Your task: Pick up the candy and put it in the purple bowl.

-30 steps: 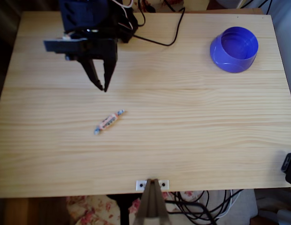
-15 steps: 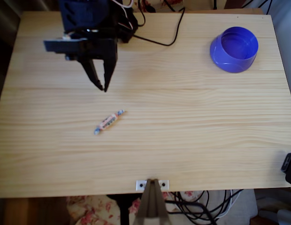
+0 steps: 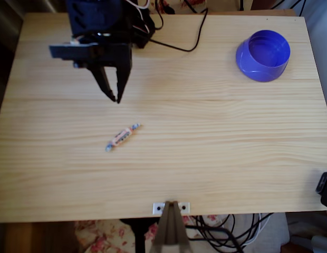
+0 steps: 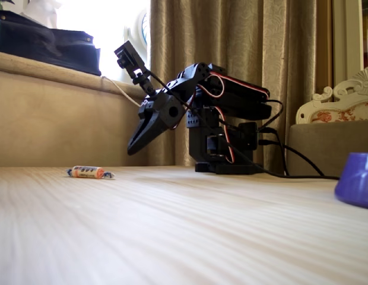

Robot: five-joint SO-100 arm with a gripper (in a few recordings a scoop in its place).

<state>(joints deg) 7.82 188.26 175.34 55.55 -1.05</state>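
On table point(image 3: 216, 147) — candy point(image 3: 122, 136), gripper point(image 3: 114, 98) unmoved.

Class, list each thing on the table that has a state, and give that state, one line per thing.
end effector: shut, empty, held above the table, apart from the candy
candy: wrapped, lying flat on the table, not gripped
bowl: upright, nothing inside, at the table's far right corner in the overhead view

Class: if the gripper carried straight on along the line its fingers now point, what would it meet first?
Probably bare wooden table. The gripper slants downward, tips above the surface, likely landing short of the candy; exact depth is unclear.
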